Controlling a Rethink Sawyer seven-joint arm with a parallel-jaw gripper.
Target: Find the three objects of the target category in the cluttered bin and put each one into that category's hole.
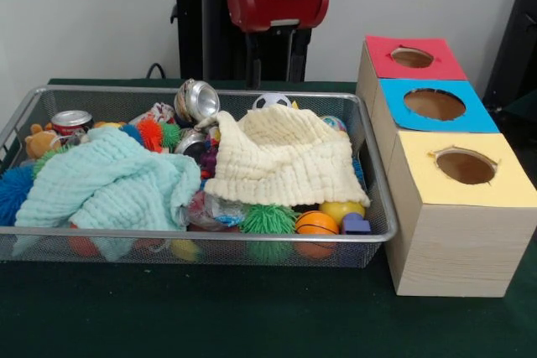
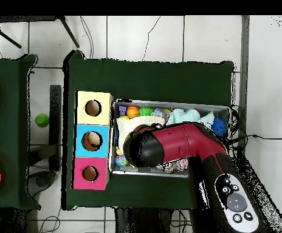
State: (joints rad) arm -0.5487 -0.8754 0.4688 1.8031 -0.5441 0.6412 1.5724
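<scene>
A wire mesh bin (image 1: pixel 201 234) holds a heap of things. A cream cloth (image 1: pixel 285 161) and a mint cloth (image 1: pixel 105 182) cover most of it. Showing around them are a silver can (image 1: pixel 197 100), a red can (image 1: pixel 71 121), a soccer ball (image 1: pixel 271 100), an orange ball (image 1: pixel 316 224), a yellow ball (image 1: pixel 340 209), a green spiky ball (image 1: pixel 268 220) and a purple block (image 1: pixel 356 225). My gripper (image 1: pixel 270 81) hangs above the bin's far side, open and empty. In the overhead view the red arm (image 2: pixel 168 144) covers the bin's (image 2: pixel 171 102) middle and hides the gripper.
Three wooden boxes stand in a row beside the bin, each with a round hole on top: red (image 1: pixel 382 60), blue (image 1: pixel 394 111), yellow (image 1: pixel 419 173). A blue spiky ball (image 1: pixel 13 190) and a toy bear (image 1: pixel 40 140) lie at the bin's left end.
</scene>
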